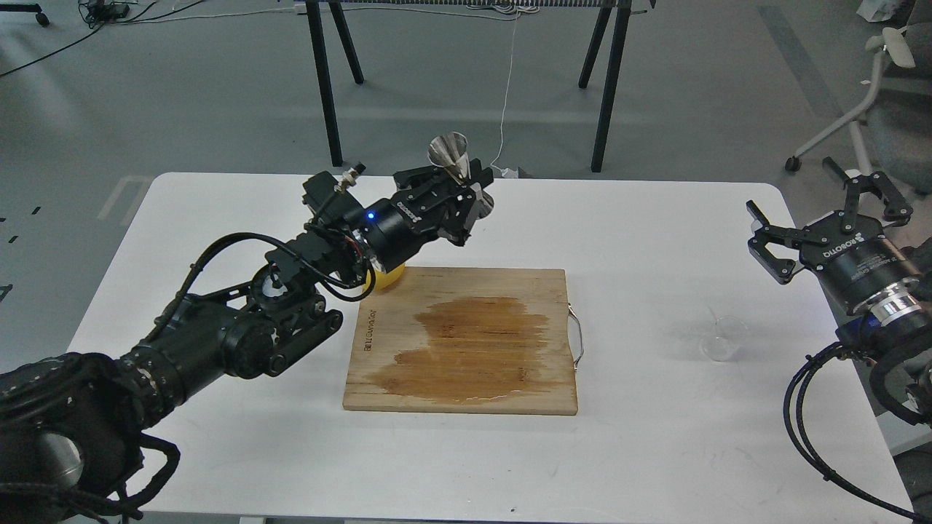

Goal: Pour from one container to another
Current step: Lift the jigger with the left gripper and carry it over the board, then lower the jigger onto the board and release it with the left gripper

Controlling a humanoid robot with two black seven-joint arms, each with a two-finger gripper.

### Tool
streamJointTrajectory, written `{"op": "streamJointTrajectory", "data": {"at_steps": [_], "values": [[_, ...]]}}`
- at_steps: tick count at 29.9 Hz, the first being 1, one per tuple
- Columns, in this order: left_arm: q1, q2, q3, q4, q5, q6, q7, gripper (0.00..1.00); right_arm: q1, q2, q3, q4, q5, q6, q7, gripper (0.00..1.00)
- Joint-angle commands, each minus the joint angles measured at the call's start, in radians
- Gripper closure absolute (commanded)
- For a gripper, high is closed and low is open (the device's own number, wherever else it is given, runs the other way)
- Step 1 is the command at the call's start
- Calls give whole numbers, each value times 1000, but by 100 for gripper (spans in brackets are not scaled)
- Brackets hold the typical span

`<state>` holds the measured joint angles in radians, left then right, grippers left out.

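The clear glass cup [723, 340] stands upright on the bare white counter [655, 233], near its right edge and well to the right of the wooden cutting board [466, 342]; whether it holds any liquid cannot be told. The steel jigger [455, 164] is far from it, up in the air over the back middle of the counter, clamped at its narrow waist by the left tool [466, 196], with its long axis close to upright and one open cone facing up. So the cup lies to the right of the jigger and nearer the robot, across the right half of the board. The right tool [826, 211] is much the nearer one to the cup: it hangs well to the right of and behind it, fingers spread wide and holding nothing. To my judgement, that arm must take the cup for the pour. A lemon [386, 276] shows partly under the left arm at the board's far left corner, and the board carries a broad dark wet stain. Beyond the counter lie grey floor, black table legs and an office chair at the right.
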<state>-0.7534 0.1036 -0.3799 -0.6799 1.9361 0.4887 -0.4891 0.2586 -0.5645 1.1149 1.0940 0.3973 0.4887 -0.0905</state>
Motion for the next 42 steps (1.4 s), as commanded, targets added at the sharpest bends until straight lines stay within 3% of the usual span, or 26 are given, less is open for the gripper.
{"op": "streamJointTrajectory", "data": {"at_steps": [1, 7, 18, 34, 42], "values": [[67, -65, 21, 16, 58, 0, 0, 98, -4, 0, 3, 0, 0, 0, 0, 2], [166, -104, 33, 89, 92, 0, 0, 97, -6, -8, 3, 1, 0, 0, 0, 2], [206, -104, 32, 155, 96, 0, 0, 94, -6, -15, 3, 3, 0, 0, 0, 2], [209, -104, 33, 160, 98, 0, 0, 62, -7, -15, 5, 3, 0, 0, 0, 2], [209, -104, 33, 158, 98, 0, 0, 54, -7, -15, 5, 4, 0, 0, 0, 2]]}}
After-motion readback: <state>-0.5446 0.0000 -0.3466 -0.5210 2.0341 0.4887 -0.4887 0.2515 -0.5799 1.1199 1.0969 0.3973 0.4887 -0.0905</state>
